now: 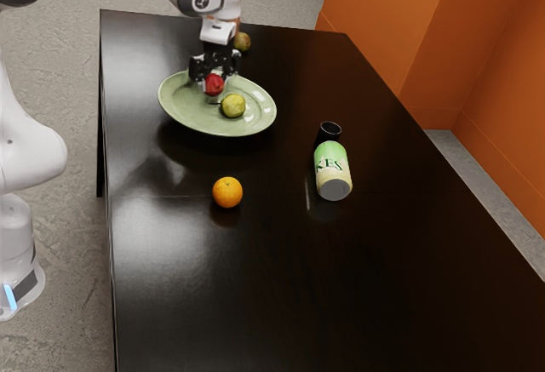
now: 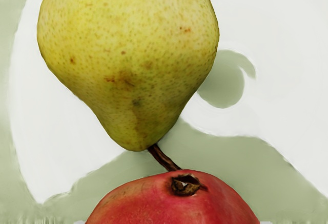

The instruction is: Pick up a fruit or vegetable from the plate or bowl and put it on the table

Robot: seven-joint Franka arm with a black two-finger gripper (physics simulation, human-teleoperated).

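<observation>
Red fruit [image 1: 214,86] is pinched w/ both sides of the gripper [image 1: 214,81] over the plate [image 1: 262,118], nr the pear [image 1: 233,106], so grasp is prob. done & next move must lift, clear rim, then lower to table [image 1: 170,261].

Wrist view's edges crop pear [image 2: 133,55], red fruit [image 2: 169,203].
Exterior view, right of centre: can [image 1: 332,168] hides cup's [image 1: 326,135] base.

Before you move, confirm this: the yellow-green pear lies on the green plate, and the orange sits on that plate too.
Not quite: the orange isn't on the green plate. The exterior view shows it directly on the dark table, apart from the plate. The yellow-green pear does lie on the plate, as you say.
</observation>
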